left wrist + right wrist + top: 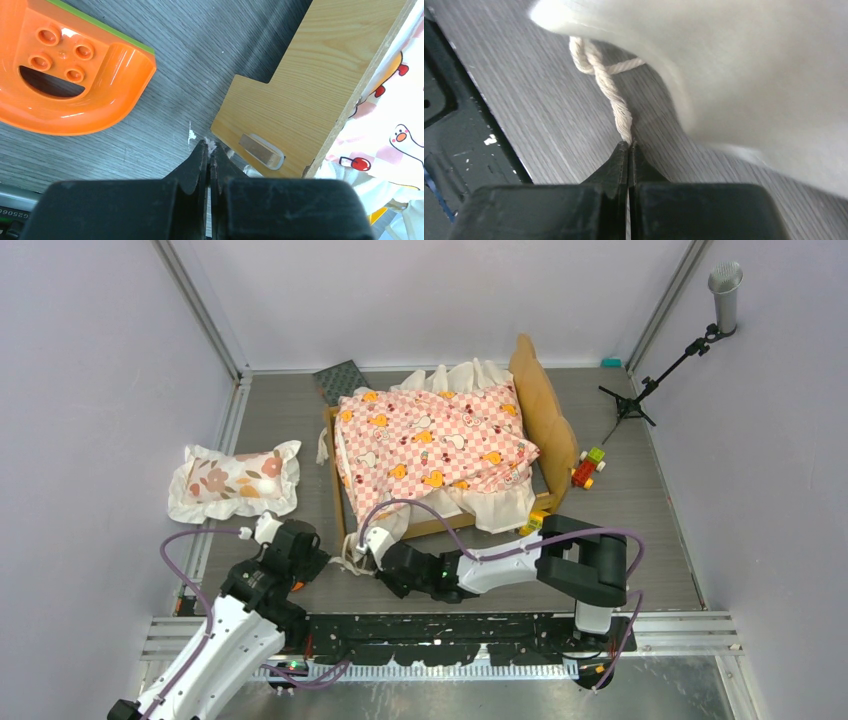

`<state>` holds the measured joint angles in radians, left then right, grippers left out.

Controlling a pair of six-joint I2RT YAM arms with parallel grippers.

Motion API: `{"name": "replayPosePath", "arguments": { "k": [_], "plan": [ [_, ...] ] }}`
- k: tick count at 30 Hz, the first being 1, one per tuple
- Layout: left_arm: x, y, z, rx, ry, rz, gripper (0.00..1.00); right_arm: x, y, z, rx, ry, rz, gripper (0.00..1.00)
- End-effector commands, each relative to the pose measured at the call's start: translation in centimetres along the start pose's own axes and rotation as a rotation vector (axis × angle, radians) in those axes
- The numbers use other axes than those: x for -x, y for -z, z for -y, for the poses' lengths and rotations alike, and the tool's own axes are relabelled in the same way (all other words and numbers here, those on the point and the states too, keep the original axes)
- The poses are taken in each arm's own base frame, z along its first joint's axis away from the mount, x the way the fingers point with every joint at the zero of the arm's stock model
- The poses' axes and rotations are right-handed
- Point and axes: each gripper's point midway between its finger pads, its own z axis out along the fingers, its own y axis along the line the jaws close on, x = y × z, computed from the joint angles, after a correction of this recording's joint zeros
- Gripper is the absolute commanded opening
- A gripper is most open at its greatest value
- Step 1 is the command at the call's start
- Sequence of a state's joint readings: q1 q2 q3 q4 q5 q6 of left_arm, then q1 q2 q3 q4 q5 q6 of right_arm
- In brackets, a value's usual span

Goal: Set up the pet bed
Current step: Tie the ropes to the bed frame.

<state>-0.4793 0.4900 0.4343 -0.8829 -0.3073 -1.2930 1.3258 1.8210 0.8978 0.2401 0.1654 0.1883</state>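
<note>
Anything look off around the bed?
The pillow lies on the table, left of the bed, not on it. The sheet sits skewed, spilling over the near side. Toy blocks lie right of the bed.

Grey table (pixel 650 540) carries the pet bed (pixel 545 405) in the middle. A floral pillow (pixel 235 480) lies left of it, toy blocks (pixel 588 468) right.

The pet bed (pixel 547 405) has a tan wood frame. Its sheet (pixel 430 445) shows pink and white checks with orange ducks and red cherries, with a cream ruffle. The pillow (pixel 235 480) is white with brown and orange flowers. The table (pixel 650 530) is grey with fine wood lines. The twisted cord (pixel 611 90) is cream. The toy block (pixel 117 75) is orange with a green edge.
</note>
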Motion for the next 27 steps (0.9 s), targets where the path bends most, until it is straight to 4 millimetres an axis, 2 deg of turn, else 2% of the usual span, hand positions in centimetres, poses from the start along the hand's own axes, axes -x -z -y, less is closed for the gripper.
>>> {"name": "replayPosePath", "arguments": {
  "k": [1,10,15,21,27],
  "plan": [
    [1.3,0.8,0.9,-0.029,-0.010,0.046,0.00,-1.0,2.1,2.8,-0.180,-0.111,-0.045,0.01],
    [3.3,2.9,2.4,-0.077,-0.042,0.104,0.00,-3.1,4.1,6.6,-0.425,-0.230,-0.083,0.01],
    [4.8,5.0,3.9,-0.128,-0.075,0.140,0.00,-3.3,4.6,7.6,-0.459,-0.261,-0.074,0.01],
    [7.5,7.5,3.3,-0.111,-0.058,0.246,0.00,-3.3,4.2,8.5,-0.483,-0.277,-0.077,0.01],
    [9.5,8.8,3.1,-0.067,-0.080,0.323,0.00,-3.5,4.4,10.3,-0.539,-0.306,-0.086,0.01]
  ]
}}
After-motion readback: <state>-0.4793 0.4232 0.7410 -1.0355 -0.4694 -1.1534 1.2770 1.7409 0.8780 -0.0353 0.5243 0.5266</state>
